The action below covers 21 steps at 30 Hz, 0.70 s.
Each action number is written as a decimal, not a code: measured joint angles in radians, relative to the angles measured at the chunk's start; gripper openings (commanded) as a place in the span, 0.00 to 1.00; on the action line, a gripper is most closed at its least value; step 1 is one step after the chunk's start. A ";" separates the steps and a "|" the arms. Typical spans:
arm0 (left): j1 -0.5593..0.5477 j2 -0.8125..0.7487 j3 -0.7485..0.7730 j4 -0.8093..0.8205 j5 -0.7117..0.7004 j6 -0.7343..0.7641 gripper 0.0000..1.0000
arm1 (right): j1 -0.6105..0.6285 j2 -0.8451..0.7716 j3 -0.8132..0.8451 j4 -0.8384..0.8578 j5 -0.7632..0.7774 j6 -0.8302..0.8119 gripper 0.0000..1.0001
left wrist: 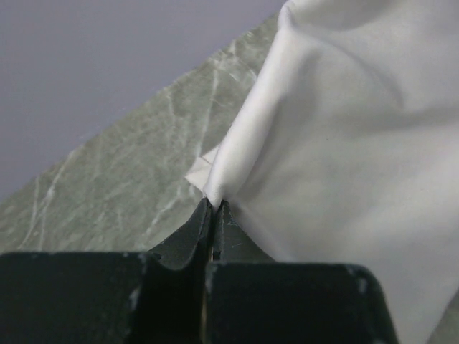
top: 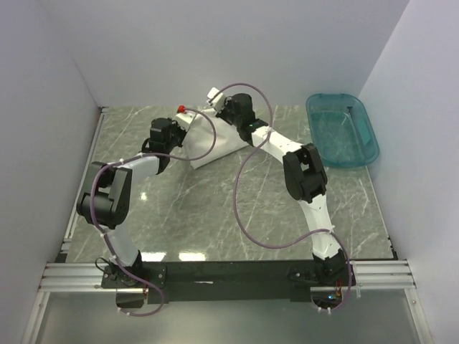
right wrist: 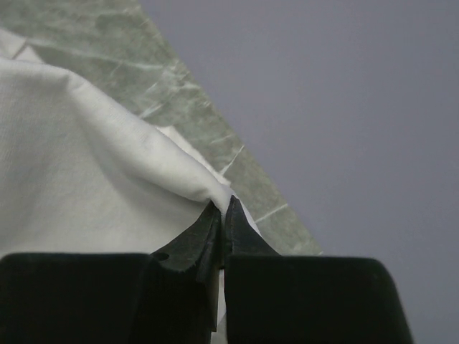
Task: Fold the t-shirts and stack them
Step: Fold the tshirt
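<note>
T-shirt edge is pinched by the left pincer and the right pincer, jaws pressed together.

1. The top external view looks down from above and behind the arm bases, taking in the whole table.
2. Each wrist view looks forward along its own jaws, very close.
3. All three share the white t-shirt and table.

Both arms reach forward, elbows bent. Left tool clamps the t-shirt's left edge, right tool its far edge.
</note>
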State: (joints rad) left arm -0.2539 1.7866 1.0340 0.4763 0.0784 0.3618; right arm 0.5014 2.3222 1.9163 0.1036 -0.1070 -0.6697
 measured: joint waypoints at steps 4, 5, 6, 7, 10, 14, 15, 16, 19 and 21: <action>0.000 0.026 0.012 0.067 -0.056 0.005 0.00 | 0.029 0.060 0.016 0.166 0.099 -0.007 0.00; 0.000 0.035 0.020 0.080 -0.069 0.010 0.00 | 0.035 0.083 0.029 0.197 0.122 -0.011 0.00; 0.000 0.046 0.029 0.093 -0.077 0.012 0.00 | 0.040 0.105 0.044 0.223 0.137 -0.015 0.00; 0.000 0.060 0.039 0.104 -0.087 0.015 0.00 | 0.043 0.129 0.060 0.253 0.154 -0.021 0.00; 0.000 0.097 0.064 0.135 -0.111 0.022 0.00 | 0.051 0.192 0.090 0.312 0.191 -0.044 0.00; 0.000 0.154 0.100 0.152 -0.142 0.039 0.00 | 0.057 0.238 0.120 0.341 0.213 -0.070 0.00; 0.000 0.164 0.108 0.154 -0.153 0.041 0.00 | 0.057 0.247 0.128 0.352 0.218 -0.076 0.00; 0.000 0.174 0.113 0.155 -0.161 0.042 0.00 | 0.057 0.254 0.138 0.361 0.220 -0.080 0.00; 0.004 0.194 0.127 0.152 -0.175 0.045 0.00 | 0.060 0.277 0.175 0.367 0.228 -0.088 0.00; 0.008 0.216 0.158 0.147 -0.182 0.045 0.00 | 0.060 0.289 0.203 0.367 0.241 -0.091 0.00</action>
State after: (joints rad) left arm -0.2455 2.0029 1.1923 0.6231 -0.1032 0.4065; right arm 0.5617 2.6110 2.1197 0.4706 0.1341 -0.7609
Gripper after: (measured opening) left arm 0.024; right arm 0.023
